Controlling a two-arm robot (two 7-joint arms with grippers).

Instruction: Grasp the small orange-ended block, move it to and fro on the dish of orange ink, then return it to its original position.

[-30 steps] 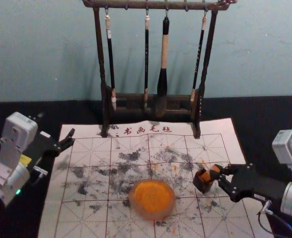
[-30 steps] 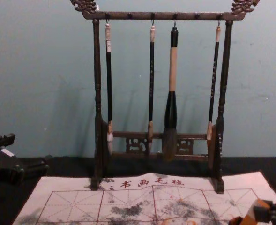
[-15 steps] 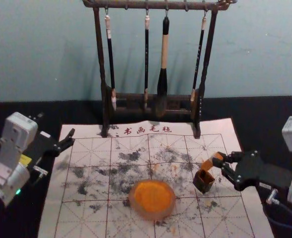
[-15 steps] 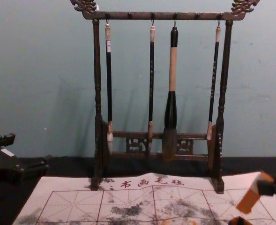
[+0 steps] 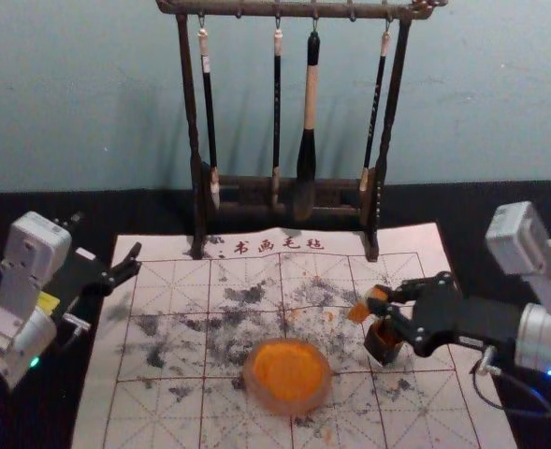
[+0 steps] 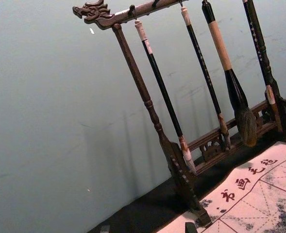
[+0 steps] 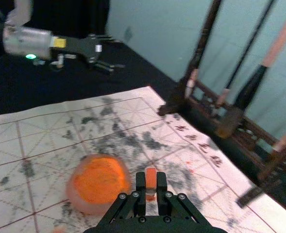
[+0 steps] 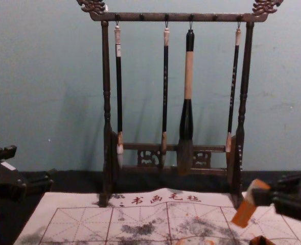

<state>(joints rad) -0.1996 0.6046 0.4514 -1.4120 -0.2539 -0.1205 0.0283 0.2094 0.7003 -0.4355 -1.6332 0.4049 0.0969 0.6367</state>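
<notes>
Pale blue-green wall (image 5: 88,103) stands behind the dark desk (image 5: 509,224), with a white mat (image 5: 95,402) spread on it, ruled in a red grid, blotched with grey-black ink and flecked with orange. Well beyond the dish (image 5: 292,376), a dark wooden rack (image 5: 188,103) stands upright across the mat's far edge, and from its top bar hang four brushes (image 5: 309,103), one much thicker than the others. The dish is round, with orange ink across its middle and a paler rim.

Beyond the dish and to its right, the right end effector (image 5: 378,301) pinches the block (image 5: 357,312) between its fingertips. The block is held tilted, clear of the mat, its lower end angled down toward the dish's side; the chest view shows orange at both its ends and a pale band between.

The box (image 5: 382,350), small and dark with orange inside, sits open on the mat to the right of the dish, apart from it and just below the held block.

Well to the left of the dish and farther back, the left end effector (image 5: 137,257) is parked, its fingers spread with nothing between them.
</notes>
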